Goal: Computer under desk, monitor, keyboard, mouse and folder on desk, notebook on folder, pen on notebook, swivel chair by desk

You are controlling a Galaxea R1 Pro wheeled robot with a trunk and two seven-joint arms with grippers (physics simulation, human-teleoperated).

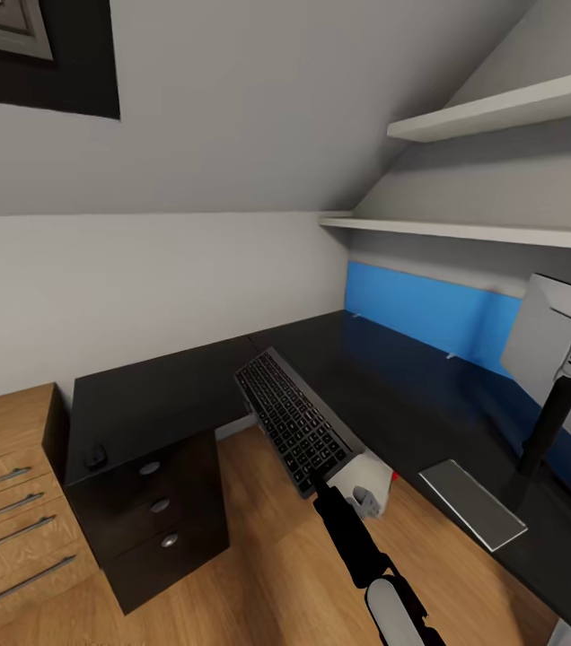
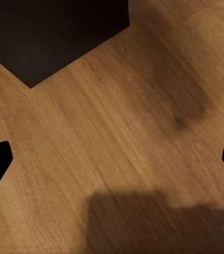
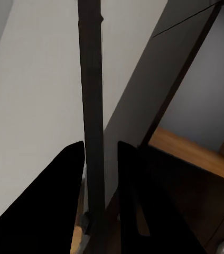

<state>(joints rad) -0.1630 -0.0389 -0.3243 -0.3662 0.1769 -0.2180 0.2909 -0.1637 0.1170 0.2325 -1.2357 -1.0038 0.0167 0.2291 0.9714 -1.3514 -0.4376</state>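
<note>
Over the black tabletop point(image 1: 393, 377) our right hand point(image 1: 326, 480) grips the keyboard point(image 1: 294, 417); we should level it beside the monitor point(image 1: 559, 341).

No text, label, brand, number or sign can be read anywhere in these pictures. The keyboard point(image 1: 296, 422) shows rows of black keys, but their legends are too small and blurred to make out. The back of the monitor point(image 1: 562, 341) carries a small panel of dark marks, too small to tell whether any are lettering. The drawer fronts, shelves and walls bear no lettering.
</note>
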